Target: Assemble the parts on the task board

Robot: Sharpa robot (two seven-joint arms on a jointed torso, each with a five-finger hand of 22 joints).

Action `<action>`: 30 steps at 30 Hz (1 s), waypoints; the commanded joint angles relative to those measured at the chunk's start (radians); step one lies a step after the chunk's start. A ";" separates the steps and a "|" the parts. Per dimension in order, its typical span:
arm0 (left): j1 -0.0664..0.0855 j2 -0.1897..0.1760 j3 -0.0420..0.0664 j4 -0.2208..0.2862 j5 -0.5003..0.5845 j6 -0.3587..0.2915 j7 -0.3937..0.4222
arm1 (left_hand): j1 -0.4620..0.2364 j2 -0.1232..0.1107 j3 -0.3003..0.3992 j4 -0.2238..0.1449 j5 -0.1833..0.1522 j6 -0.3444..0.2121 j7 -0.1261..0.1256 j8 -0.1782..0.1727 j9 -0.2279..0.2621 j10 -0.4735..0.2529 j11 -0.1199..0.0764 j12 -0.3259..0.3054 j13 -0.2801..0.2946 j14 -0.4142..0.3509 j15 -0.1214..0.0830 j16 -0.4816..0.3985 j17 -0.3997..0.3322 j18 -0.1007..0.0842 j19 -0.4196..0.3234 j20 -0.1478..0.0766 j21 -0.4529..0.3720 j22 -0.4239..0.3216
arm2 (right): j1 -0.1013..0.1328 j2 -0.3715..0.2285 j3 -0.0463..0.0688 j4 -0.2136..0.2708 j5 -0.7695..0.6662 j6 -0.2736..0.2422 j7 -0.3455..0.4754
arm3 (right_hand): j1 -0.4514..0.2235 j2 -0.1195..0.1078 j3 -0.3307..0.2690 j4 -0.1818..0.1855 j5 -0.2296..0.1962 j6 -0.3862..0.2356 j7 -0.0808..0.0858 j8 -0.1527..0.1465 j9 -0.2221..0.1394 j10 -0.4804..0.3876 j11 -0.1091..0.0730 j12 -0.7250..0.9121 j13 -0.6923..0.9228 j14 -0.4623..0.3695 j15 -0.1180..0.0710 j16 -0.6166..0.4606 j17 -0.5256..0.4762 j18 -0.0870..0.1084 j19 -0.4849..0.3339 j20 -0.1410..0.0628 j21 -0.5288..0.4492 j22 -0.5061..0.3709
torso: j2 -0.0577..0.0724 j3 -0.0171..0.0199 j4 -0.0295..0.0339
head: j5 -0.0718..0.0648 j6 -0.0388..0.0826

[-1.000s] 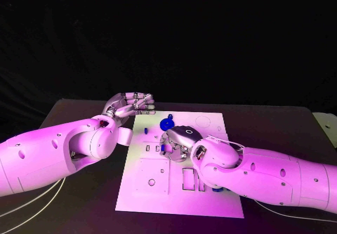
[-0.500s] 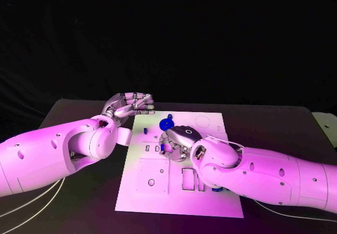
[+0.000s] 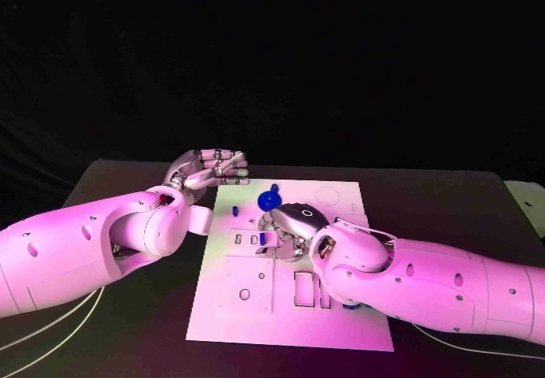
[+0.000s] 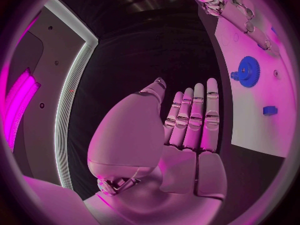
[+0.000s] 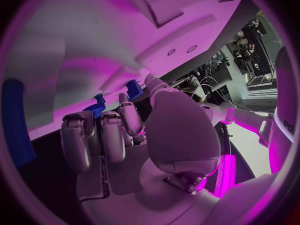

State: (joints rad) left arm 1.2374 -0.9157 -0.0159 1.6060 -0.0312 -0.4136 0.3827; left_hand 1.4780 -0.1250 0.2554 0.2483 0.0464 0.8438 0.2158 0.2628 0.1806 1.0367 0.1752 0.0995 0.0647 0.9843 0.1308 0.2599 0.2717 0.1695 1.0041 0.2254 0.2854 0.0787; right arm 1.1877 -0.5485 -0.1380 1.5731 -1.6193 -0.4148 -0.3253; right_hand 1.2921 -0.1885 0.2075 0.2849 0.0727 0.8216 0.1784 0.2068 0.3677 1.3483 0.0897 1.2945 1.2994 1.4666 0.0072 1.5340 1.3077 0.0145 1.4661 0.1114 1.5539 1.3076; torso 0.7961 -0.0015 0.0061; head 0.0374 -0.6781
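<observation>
The white task board [image 3: 244,315] lies in the middle of the black table. A blue gear [image 3: 270,198] stands near its far end, also seen as the gear [image 4: 247,71]. My right hand [image 3: 285,231] is low over the board's middle with its fingers curled down. In the right wrist view a small blue part [image 5: 133,88] sits free between the thumb and a fingertip [image 5: 128,110], with the gear [image 5: 95,106] just beyond. My left hand [image 3: 211,168] hovers at the board's far left corner, its fingers [image 4: 194,117] straight and holding nothing.
A small blue peg [image 3: 235,210] stands on the board's left side, seen as a small block [image 4: 269,110] in the left wrist view. Another blue piece [image 3: 350,305] lies at the board's right edge under my right forearm. Rectangular slots [image 3: 305,288] are cut in the board's near half.
My right hand has stayed nearly in place, its fingers opening a little, and the small blue part has not moved. The left hand has stayed in place.
</observation>
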 commanded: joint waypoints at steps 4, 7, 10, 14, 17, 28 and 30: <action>0.001 0.000 0.001 -0.006 -0.055 0.033 -0.025 | -0.008 -0.007 -0.004 0.006 0.005 -0.008 0.010 -0.003 -0.001 0.009 -0.004 -0.011 0.002 0.028 -0.008 0.007 0.014 0.016 0.035 -0.007 0.017 0.005 | 0.003 -0.039 0.003 0.033 0.023 -0.154 0.091 | 0.053 0.041 -0.103 0.006 0.023 -0.013 0.002 -0.012 -0.019 -0.010 0.005 -0.006 -0.005 0.076 0.012 -0.008 0.138 -0.005 0.084 0.013 -0.016 0.243 | -0.003 0.0006 -0.0007 | 0.001 0.004; 0.001 -0.002 0.001 -0.015 -0.124 0.063 -0.071 | -0.055 -0.016 -0.036 0.033 0.005 0.001 -0.002 0.001 0.002 0.058 -0.022 0.002 0.010 0.110 -0.032 0.051 0.046 0.016 0.093 -0.030 0.053 0.019 | 0.018 -0.079 0.008 0.053 0.105 -0.220 0.181 | 0.082 0.058 -0.096 0.002 0.043 -0.010 0.001 -0.013 -0.024 -0.012 0.004 -0.007 -0.007 0.074 0.011 -0.012 0.130 0.000 0.073 0.013 -0.035 0.232 | -0.006 0.0004 -0.0027 | 0.005 0.009; 0.001 -0.003 0.001 -0.033 -0.227 0.121 -0.162 | -0.122 -0.003 -0.077 0.041 0.007 0.034 -0.020 0.018 0.012 0.132 -0.047 0.025 0.026 0.213 -0.066 0.121 0.105 0.015 0.166 -0.066 0.109 0.044 | 0.049 -0.137 0.013 0.072 0.264 -0.250 0.282 | 0.113 0.074 -0.077 -0.001 0.093 0.023 -0.008 0.006 -0.025 -0.017 -0.004 -0.011 -0.012 0.070 0.004 -0.019 0.116 0.008 0.053 0.007 -0.068 0.213 | -0.008 0.0020 -0.0045 | 0.010 0.017; 0.001 0.000 0.001 -0.056 -0.370 0.216 -0.289 | -0.214 0.028 -0.126 0.039 0.003 0.074 -0.051 0.051 0.042 0.228 -0.088 0.096 0.082 0.353 -0.116 0.342 0.265 0.011 0.275 -0.121 0.252 0.121 | 0.087 -0.205 0.016 0.085 0.432 -0.238 0.336 | 0.125 0.078 -0.066 -0.001 0.124 0.042 -0.013 0.023 -0.024 -0.022 -0.009 -0.016 -0.017 0.068 0.000 -0.023 0.109 0.011 0.047 0.003 -0.079 0.207 | -0.019 0.0037 -0.0061 | 0.013 0.015; 0.002 0.005 0.001 -0.067 -0.508 0.304 -0.393 | -0.243 0.063 -0.150 0.039 0.008 0.071 -0.069 0.083 0.078 0.266 -0.112 0.205 0.180 0.413 -0.139 0.745 0.646 0.008 0.278 -0.147 0.401 0.217 | 0.112 -0.258 0.018 0.093 0.522 -0.227 0.350 | 0.125 0.079 -0.064 0.000 0.128 0.048 -0.014 0.028 -0.023 -0.022 -0.011 -0.015 -0.017 0.068 -0.001 -0.023 0.109 0.011 0.048 0.002 -0.078 0.208 | -0.027 0.0052 -0.0075 | 0.017 0.013; 0.029 0.077 0.001 -0.100 -0.907 0.507 -0.684 | -0.256 0.115 -0.204 0.045 0.007 0.033 -0.110 0.270 0.243 0.164 -0.148 0.764 0.678 0.558 -0.169 1.248 1.214 -0.074 0.369 -0.172 1.018 0.965 | 0.153 -0.382 0.020 0.102 0.652 -0.186 0.352 | 0.123 0.077 -0.063 0.001 0.134 0.054 -0.016 0.034 -0.022 -0.022 -0.012 -0.016 -0.018 0.068 -0.003 -0.024 0.107 0.011 0.047 0.000 -0.081 0.207 | -0.061 0.0135 -0.0039 | 0.022 -0.005; 0.033 0.093 0.001 -0.106 -0.939 0.520 -0.716 | -0.259 0.115 -0.216 0.043 0.006 0.031 -0.118 0.302 0.273 0.192 -0.153 0.878 0.794 0.567 -0.174 1.265 1.237 -0.082 0.384 -0.176 1.055 1.022 | 0.154 -0.388 0.020 0.101 0.656 -0.182 0.350 | 0.122 0.077 -0.063 0.001 0.136 0.054 -0.017 0.034 -0.022 -0.023 -0.013 -0.017 -0.019 0.067 -0.003 -0.025 0.105 0.012 0.045 0.000 -0.083 0.205 | -0.065 0.0155 -0.0022 | 0.023 -0.010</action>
State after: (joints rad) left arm 1.2673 -0.8283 -0.0158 1.5032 -0.8186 0.0112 -0.2068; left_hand 1.2204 -0.0099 0.0398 0.2923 0.0527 0.8743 0.1026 0.5601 0.4496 1.2219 0.0228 0.9572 0.8381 1.4643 -0.0384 1.5210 1.3082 0.0981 1.3844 0.0489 1.3335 1.0907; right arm 1.3413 -0.9360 -0.1181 1.6730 -1.0170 -0.6208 0.0032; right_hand 1.4112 -0.1110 0.1409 0.2853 0.2034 0.8682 0.1609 0.2359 0.3440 1.3291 0.0805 1.2831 1.2812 1.4628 0.0106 1.5149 1.3074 0.0144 1.4662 0.1185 1.4773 1.3081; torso 0.7419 0.0109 0.0009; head 0.0592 -0.6830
